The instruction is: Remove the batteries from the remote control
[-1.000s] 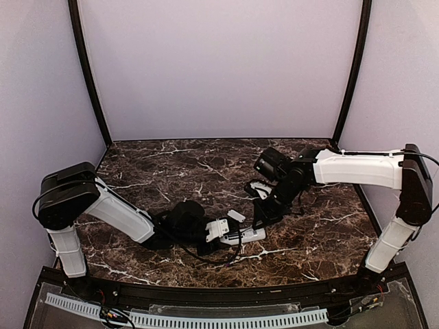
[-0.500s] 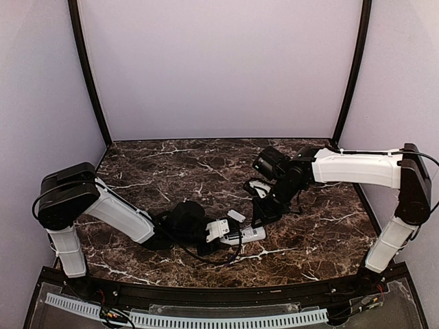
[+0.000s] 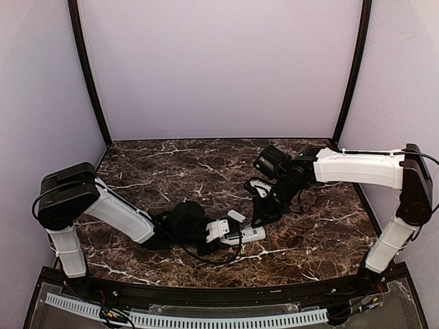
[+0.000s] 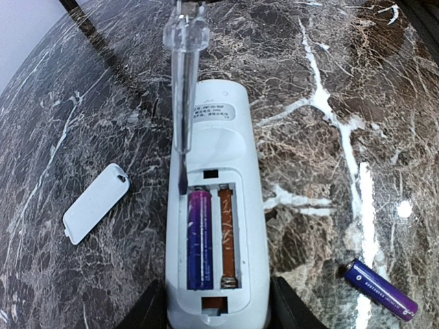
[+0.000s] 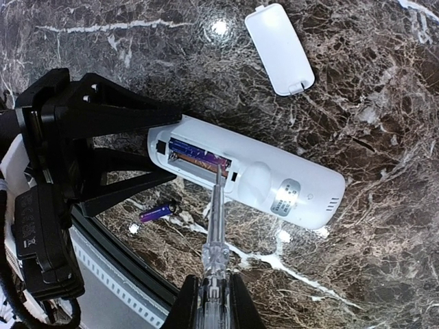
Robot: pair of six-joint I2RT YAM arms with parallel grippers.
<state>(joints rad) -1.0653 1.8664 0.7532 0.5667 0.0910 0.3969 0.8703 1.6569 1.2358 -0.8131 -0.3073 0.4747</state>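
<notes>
The white remote control (image 4: 216, 144) lies back up with its battery bay open; it also shows in the top view (image 3: 250, 235) and the right wrist view (image 5: 288, 185). One purple battery (image 4: 199, 236) sits in the left slot, and the slot beside it is empty. The other battery (image 4: 381, 289) lies loose on the table, also seen in the right wrist view (image 5: 156, 213). My left gripper (image 4: 218, 317) is shut on the remote's bay end. My right gripper (image 5: 212, 305) is shut on a clear pointed tool (image 5: 215, 233), whose tip (image 4: 182, 179) rests at the far end of the seated battery.
The small white cover piece (image 4: 96, 203) lies flat on the marble beside the remote, also seen in the right wrist view (image 5: 279, 48). The table's black front rail (image 5: 116, 260) runs close to the loose battery. The left gripper's black fingers (image 5: 103, 120) flank the remote.
</notes>
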